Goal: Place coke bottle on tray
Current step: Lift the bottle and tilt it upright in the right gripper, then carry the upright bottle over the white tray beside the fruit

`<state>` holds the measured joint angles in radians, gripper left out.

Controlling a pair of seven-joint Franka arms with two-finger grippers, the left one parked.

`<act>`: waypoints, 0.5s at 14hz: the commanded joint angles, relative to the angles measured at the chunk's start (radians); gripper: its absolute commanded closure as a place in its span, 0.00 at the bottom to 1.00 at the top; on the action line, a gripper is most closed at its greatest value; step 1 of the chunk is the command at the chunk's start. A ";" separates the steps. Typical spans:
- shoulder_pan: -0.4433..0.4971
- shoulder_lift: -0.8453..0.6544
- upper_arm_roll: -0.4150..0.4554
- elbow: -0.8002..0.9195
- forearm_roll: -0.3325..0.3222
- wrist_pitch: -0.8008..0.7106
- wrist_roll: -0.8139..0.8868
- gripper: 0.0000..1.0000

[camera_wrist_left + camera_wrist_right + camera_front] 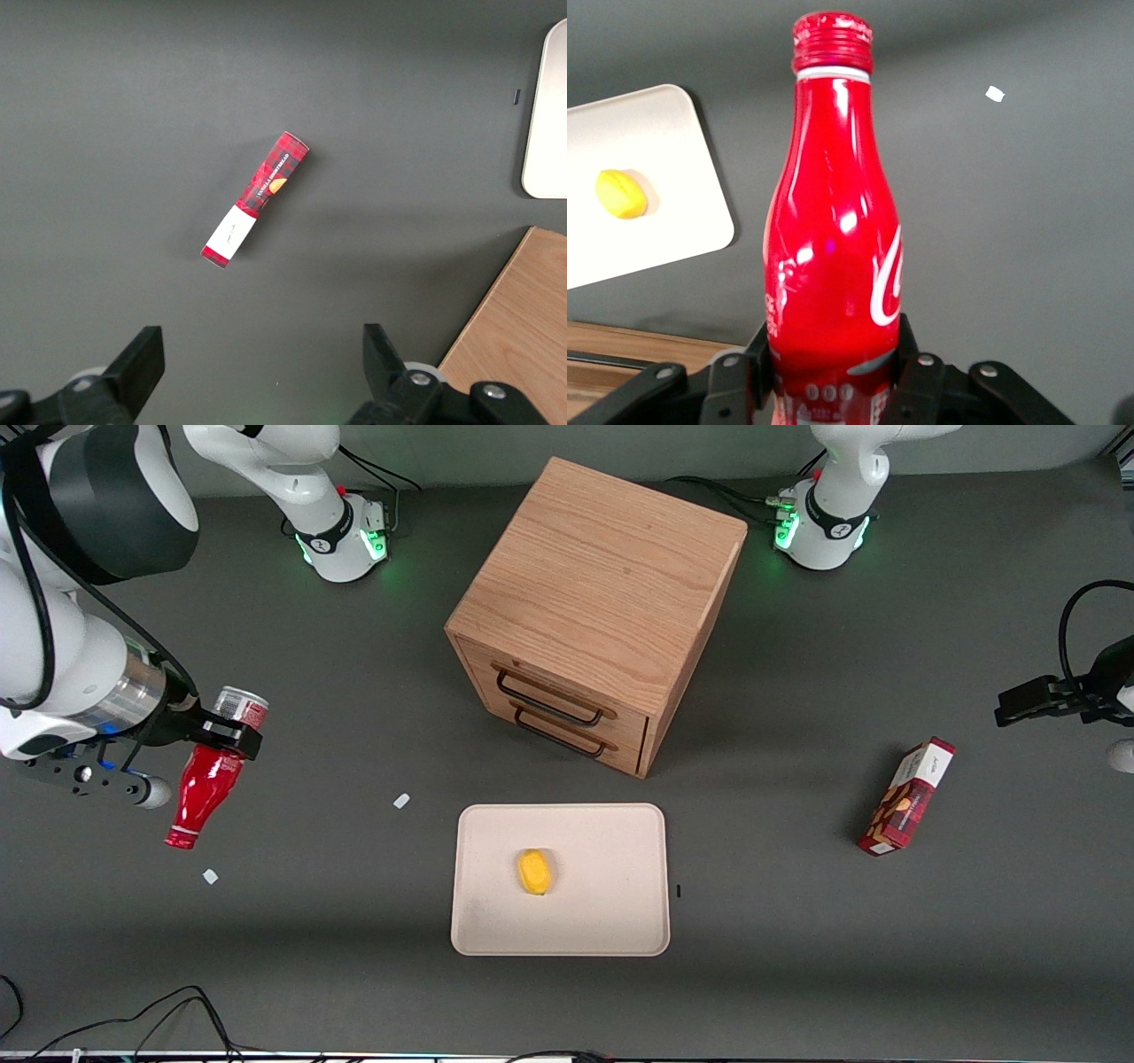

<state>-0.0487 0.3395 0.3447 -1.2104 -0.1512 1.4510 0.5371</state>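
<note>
My gripper (227,737) is shut on the coke bottle (205,781), a slim red bottle held off the table at the working arm's end, its red cap pointing toward the front camera and its silvery base end toward the back. In the right wrist view the black fingers (920,372) clamp the bottle's (833,257) lower body on both sides. The beige tray (611,841) lies flat near the table's middle, in front of the wooden drawer cabinet (594,593), well apart from the bottle. It also shows in the right wrist view (664,150).
A yellow object (535,871) lies on the tray. A red-and-brown snack box (906,796) lies toward the parked arm's end. Two small white scraps (401,801) (210,876) lie on the dark table near the bottle.
</note>
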 commanded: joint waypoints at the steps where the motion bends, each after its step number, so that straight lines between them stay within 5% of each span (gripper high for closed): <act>1: 0.044 0.151 0.004 0.109 0.012 0.014 -0.006 1.00; 7: 0.225 0.416 -0.045 0.173 0.001 0.303 -0.003 1.00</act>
<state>0.1050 0.6787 0.3413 -1.1214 -0.1491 1.7190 0.5364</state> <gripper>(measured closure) 0.471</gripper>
